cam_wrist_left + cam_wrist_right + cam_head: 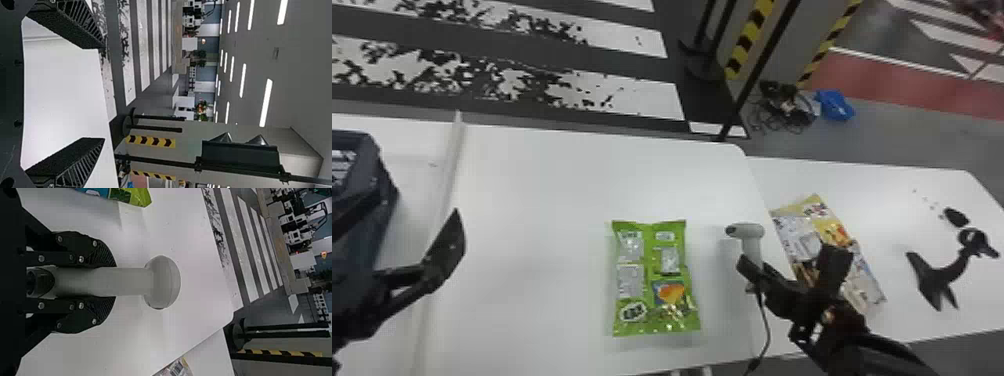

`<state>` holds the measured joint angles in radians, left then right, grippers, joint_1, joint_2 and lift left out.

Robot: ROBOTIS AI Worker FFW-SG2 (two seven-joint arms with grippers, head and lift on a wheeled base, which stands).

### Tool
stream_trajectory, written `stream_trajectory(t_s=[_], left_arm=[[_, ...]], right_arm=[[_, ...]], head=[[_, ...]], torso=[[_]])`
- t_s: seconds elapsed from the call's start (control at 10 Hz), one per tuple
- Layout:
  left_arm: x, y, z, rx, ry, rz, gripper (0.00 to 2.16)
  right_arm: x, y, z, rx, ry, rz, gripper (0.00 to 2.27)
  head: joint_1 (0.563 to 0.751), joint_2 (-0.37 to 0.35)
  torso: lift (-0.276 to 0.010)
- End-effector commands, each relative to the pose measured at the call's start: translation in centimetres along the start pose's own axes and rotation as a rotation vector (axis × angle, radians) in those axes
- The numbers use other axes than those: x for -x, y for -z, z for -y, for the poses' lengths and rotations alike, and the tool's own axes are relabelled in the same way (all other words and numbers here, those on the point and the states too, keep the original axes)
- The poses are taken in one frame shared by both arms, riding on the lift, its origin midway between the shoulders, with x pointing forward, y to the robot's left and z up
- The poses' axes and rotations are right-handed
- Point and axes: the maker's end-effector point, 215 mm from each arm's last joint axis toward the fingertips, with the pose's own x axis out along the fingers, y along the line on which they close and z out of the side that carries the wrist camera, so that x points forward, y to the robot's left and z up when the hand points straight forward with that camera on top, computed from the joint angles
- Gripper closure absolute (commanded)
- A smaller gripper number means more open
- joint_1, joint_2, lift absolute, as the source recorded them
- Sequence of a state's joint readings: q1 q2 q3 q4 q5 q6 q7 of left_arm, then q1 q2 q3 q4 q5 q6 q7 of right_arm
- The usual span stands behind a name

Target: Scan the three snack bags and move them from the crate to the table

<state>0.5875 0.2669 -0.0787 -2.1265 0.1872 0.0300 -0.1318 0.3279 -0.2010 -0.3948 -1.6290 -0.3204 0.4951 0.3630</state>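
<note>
Black fingers of the right pincer are closed on the handle of the pale-grey scanner, the head clear beyond their tips. Just beside it, the green snack bag lies flat on the tabletop, printed panels up; I'd judge setting the scanner back down the step in hand. For any later scan, best to aim the scanner's window squarely at the barcode, with a slight tilt against foil glare, and keep the cord off the bag. I cannot tell which panel carries the code, so a slow sweep may be needed. On the other side, the yellow snack bag lies on the adjoining tabletop. Farther out, the left pincer is wide open and empty near the crate, well placed to steady or flatten the green bag if its creases spoil the read.
</note>
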Motion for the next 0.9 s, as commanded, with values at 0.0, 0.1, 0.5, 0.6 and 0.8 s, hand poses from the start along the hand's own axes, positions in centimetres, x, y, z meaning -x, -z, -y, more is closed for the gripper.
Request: stream_trajectory(t_s=[0.0, 0.1, 0.5, 0.6, 0.8], left_arm=[[0.0, 0.1, -0.1, -0.001, -0.002, -0.002, 0.03], [0.0, 0.2, -0.2, 0.0, -0.005, -0.003, 0.03], [-0.2, 0.3, -0.1, 0.004, -0.002, -0.003, 0.03], [-0.3, 0.3, 0.0, 0.005, -0.001, -0.003, 0.03], [-0.2, 0.3, 0.1, 0.004, 0.001, -0.003, 0.03]], right_arm=[[-1.0, 0.3, 0.5, 0.021, 0.007, 0.001, 1.85], [-1.4, 0.5, 0.7, 0.031, 0.011, -0.004, 1.37], [1.4, -3.7, -1.7, 0.098, -0.019, 0.122, 0.06], [2.9, -4.7, -3.7, 0.101, -0.057, 0.144, 0.07], [4.0, -2.9, -7.5, -0.006, -0.218, 0.029, 0.08]], head=[[0.695, -0.331], [0.695, -0.333], [0.695, -0.331], [0.695, -0.328], [0.695, -0.295]], torso=[[-0.062], [-0.062], [-0.062], [-0.062], [-0.062]])
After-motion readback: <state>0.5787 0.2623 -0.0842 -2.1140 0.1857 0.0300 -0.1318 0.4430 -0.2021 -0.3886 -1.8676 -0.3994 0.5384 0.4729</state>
